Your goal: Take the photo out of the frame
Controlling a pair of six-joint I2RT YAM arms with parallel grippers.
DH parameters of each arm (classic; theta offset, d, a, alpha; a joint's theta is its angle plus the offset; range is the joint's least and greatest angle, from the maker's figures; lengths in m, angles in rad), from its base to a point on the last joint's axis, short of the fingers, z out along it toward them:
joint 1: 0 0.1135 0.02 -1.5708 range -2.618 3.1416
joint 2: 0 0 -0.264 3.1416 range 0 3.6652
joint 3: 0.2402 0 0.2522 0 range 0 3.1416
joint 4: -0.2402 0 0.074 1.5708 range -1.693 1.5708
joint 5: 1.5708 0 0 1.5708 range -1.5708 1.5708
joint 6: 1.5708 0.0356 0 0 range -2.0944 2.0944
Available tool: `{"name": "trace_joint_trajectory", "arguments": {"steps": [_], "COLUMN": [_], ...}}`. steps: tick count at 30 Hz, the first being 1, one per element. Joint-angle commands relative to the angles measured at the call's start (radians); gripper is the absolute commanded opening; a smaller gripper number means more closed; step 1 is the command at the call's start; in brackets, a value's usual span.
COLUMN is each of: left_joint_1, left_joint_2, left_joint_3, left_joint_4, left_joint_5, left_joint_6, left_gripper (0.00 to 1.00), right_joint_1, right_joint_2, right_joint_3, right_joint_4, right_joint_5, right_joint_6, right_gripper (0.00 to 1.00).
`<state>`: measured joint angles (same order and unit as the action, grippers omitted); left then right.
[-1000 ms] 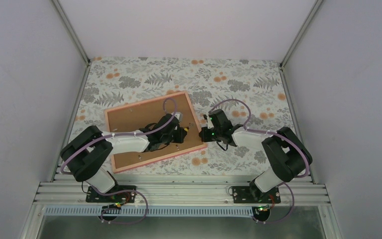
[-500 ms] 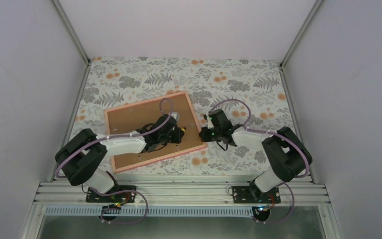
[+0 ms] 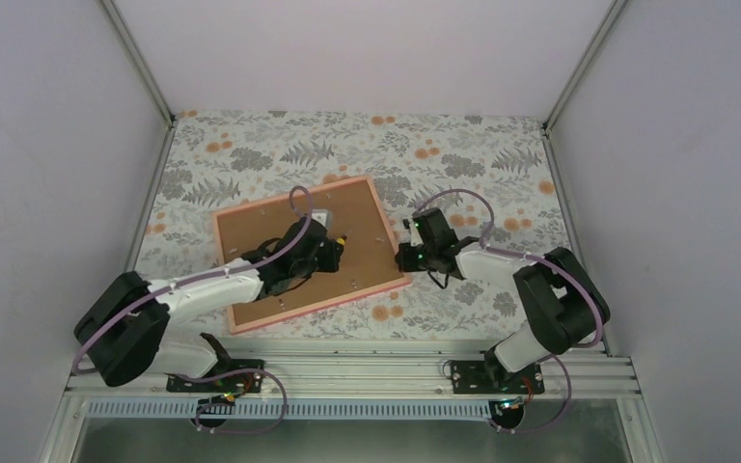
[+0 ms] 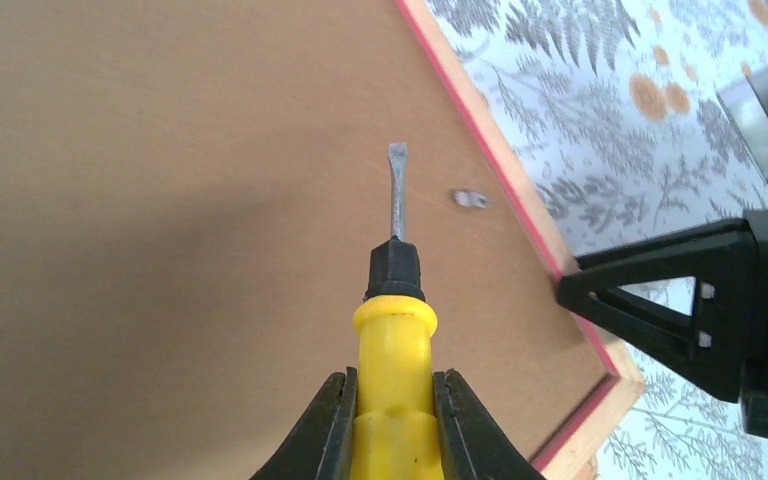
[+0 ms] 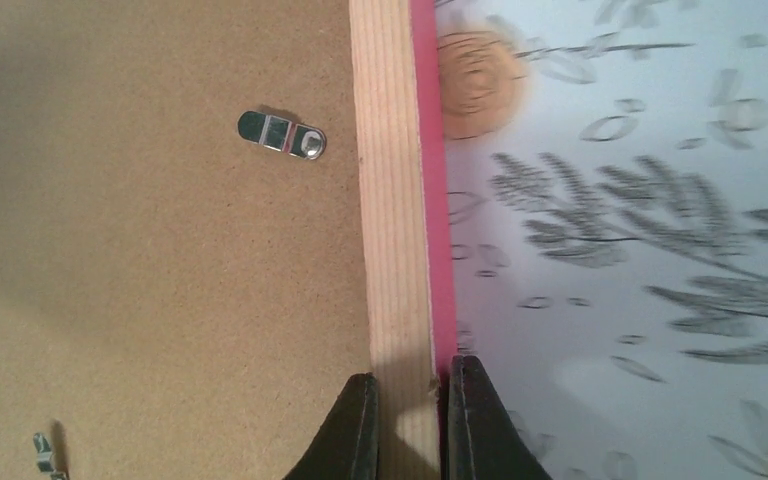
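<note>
Frame lies back-up on table, skewed, long side close to table's near edge, left of centre. Brown backing board faces up, pink border round it. Photo hidden from this side.

L gripper is over backing, jaws nearly closed, clamped on yellow handle of flat screwdriver. Blade points twd frame's R edge, tip just short of small metal tab. Whether tip touches board: can't tell.

R gripper is at frame's R side, nr its near corner. Jaws are pinched tight on wooden rail + pink edge. R wrist view shows silver clip on backing just inside rail; can't tell if same as tab above.

Floral cloth covers table out to far edge + both far corners.
</note>
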<state>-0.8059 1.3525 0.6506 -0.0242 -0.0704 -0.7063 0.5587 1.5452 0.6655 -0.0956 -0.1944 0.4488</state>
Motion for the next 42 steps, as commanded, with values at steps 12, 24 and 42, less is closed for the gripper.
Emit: {"name": "trace_joint_trajectory", "arguments": {"steps": [12, 24, 42], "left_joint_1": [0.371, 0.814, 0.966], "left_joint_2": [-0.258, -0.27, 0.211], "left_joint_3": [-0.095, -0.205, -0.011], "left_joint_4": [-0.05, 0.111, 0.258], "left_joint_5": [-0.096, 0.084, 0.151], "left_joint_6": [0.153, 0.189, 0.246], "left_gripper": [0.02, 0.02, 0.06], "right_joint_1": [-0.286, -0.365, -0.36], "right_joint_2": [-0.135, -0.114, -0.2], "right_joint_3": [0.005, 0.0, -0.05], "right_joint_4": [-0.191, -0.132, -0.101], "right_joint_5": [0.129, 0.059, -0.037], "right_joint_6": [-0.127, -0.103, -0.127], "right_gripper": [0.05, 0.13, 0.3]}}
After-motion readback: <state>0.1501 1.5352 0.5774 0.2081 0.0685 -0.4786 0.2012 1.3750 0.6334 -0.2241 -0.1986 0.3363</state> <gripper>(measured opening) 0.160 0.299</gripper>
